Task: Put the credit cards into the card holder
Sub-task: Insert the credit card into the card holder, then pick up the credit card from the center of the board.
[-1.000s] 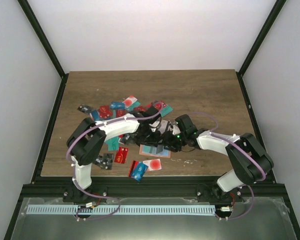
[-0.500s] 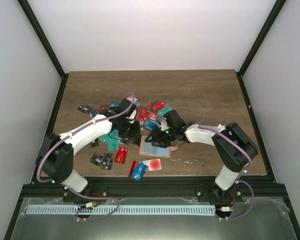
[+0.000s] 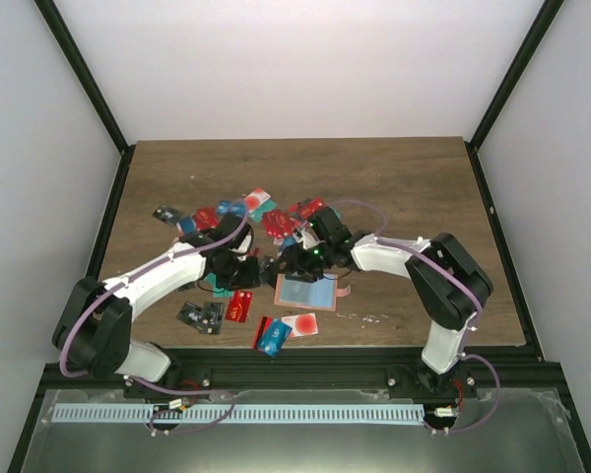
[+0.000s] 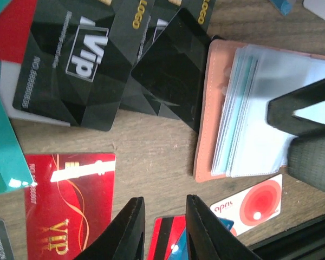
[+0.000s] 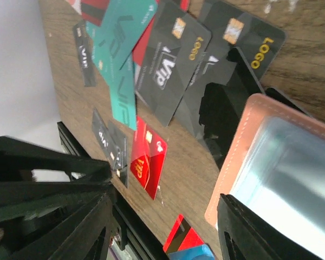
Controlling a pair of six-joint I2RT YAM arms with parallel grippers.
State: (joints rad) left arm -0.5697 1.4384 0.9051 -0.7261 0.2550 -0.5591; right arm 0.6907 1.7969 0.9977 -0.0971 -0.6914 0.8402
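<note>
Wooden counter, credit cards scattered around the open card holder. Right claw, partly open, seems to pin its sleeves. Left claw hovers beside it, slightly parted, empty. I'd pinch the black card at its edge.

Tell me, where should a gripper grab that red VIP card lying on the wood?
Probably by the edge facing the left gripper, from above: the red VIP card lies flat and thin, bare wood borders that edge, and a teal card crowds the opposite side.
</note>
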